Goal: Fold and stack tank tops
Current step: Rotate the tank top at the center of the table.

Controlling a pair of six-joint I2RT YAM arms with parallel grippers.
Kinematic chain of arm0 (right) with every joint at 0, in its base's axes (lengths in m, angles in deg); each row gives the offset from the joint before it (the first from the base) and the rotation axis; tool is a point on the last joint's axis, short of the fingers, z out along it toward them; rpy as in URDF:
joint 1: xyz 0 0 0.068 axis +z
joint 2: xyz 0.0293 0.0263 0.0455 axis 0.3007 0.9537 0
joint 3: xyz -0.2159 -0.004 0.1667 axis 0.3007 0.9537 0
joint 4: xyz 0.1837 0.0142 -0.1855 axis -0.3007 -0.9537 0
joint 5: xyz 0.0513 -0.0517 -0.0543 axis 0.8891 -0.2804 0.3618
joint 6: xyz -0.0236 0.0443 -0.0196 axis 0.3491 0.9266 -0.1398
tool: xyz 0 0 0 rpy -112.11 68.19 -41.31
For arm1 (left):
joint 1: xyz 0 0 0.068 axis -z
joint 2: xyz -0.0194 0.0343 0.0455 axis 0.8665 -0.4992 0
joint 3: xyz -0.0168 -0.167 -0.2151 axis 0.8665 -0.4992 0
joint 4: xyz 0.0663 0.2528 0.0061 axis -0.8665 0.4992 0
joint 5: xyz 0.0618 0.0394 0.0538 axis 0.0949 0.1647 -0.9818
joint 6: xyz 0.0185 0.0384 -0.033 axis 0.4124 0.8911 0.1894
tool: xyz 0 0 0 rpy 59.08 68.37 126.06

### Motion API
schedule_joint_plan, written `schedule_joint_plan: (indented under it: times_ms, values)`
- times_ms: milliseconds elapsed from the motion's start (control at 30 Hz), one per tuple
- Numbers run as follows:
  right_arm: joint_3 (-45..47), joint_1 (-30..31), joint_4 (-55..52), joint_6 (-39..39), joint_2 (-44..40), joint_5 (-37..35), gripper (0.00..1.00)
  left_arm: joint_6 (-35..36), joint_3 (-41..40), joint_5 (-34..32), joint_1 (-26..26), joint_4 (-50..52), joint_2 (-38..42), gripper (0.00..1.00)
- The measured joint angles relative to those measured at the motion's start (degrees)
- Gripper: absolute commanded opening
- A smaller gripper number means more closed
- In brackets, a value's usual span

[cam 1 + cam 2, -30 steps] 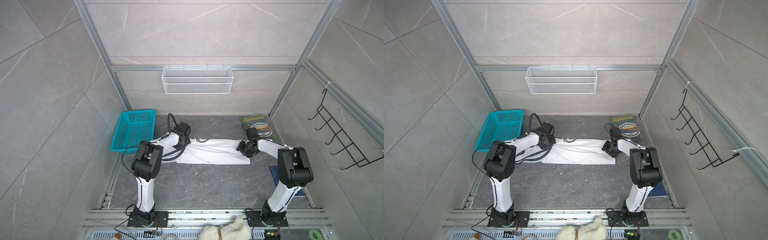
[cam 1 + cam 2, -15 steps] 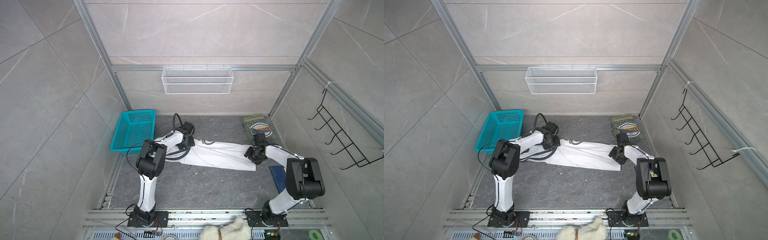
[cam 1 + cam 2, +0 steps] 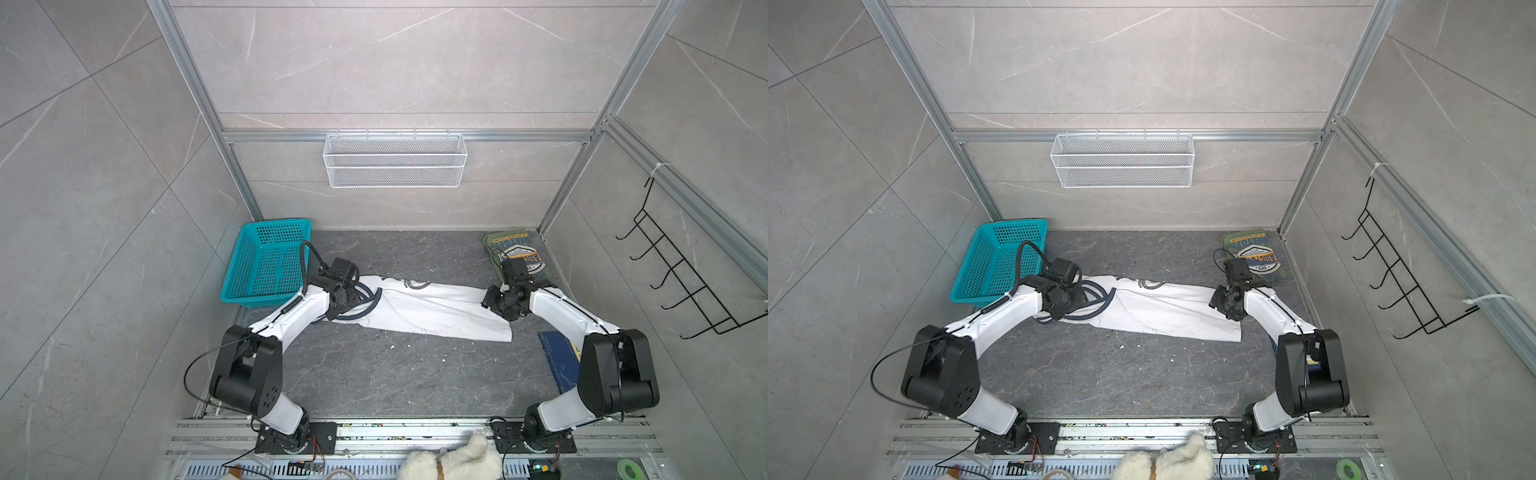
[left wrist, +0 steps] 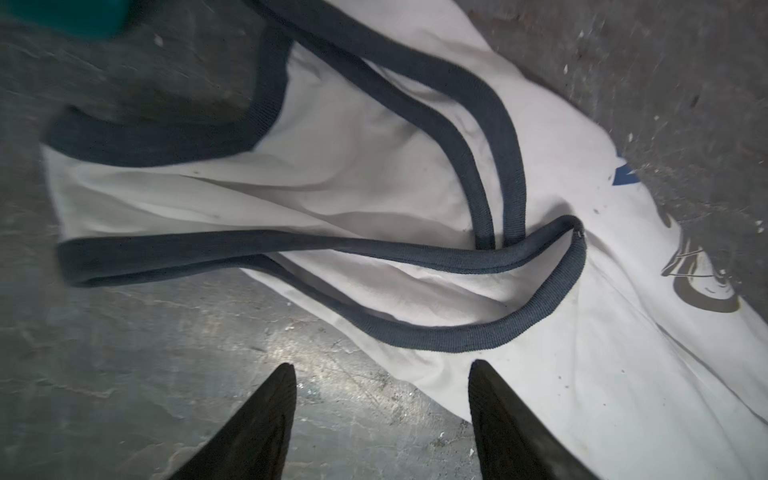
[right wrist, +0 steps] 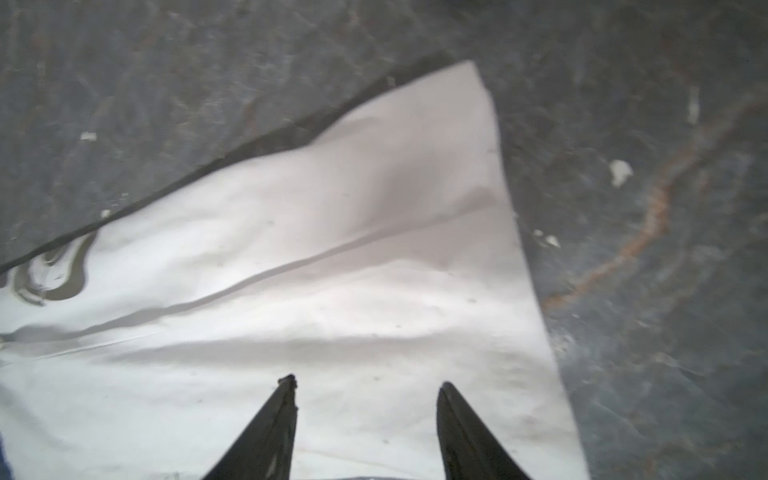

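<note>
Centrally on the dark table [image 3: 395, 374]: white tank top [image 3: 436, 311], folded lengthwise; soft, light, rumples easily. Far right corner: olive green tank top [image 3: 517, 253], seemingly already folded. Best pinched at hem corners, navy straps. Left gripper [image 4: 382, 365], right gripper [image 5: 366, 380]: jaws apart, empty.

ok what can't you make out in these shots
- Plush toy: cut off by the bottom edge in both top views.
- Blue board: mostly behind the right arm in both top views.
- Green top: print too small to read; right arm covers its near end.
- White top: strap end partly under the left arm in both top views; print blurred in the right wrist view.
- Basket: only a blurred corner, left wrist view.
</note>
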Motion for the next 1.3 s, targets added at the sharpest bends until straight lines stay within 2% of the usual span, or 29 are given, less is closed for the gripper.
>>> schedule_joint_plan:
  times_ms: [200,333,500,700,867,1100,1300]
  values:
    - [-6.32,0.50,0.17,-1.73,10.36,0.94,0.57,-1.38,8.85,3.28,5.40,-2.01,-12.61,0.65]
    - [-6.38,0.50,-0.52,-1.51,14.12,1.11,0.57,-1.55,13.55,3.48,5.42,-1.49,-18.86,0.64]
    - [-3.69,-1.11,0.22,1.03,13.70,0.79,0.57,-0.04,20.39,2.10,5.27,0.98,-24.85,0.64]
    - [7.65,-5.68,2.64,4.17,4.20,0.74,0.56,5.92,31.56,1.07,5.31,3.98,-32.09,0.64]
    - [15.63,-5.57,2.34,5.95,-3.87,2.08,0.56,12.46,42.64,1.97,5.35,5.53,-38.93,0.65]
    - [23.80,-0.31,0.33,8.33,-14.34,4.15,0.55,20.37,60.04,5.20,5.66,9.57,-48.63,0.69]
    - [22.82,3.76,-7.41,8.41,-22.25,3.23,0.56,21.81,62.51,5.11,5.70,13.92,-48.02,0.72]
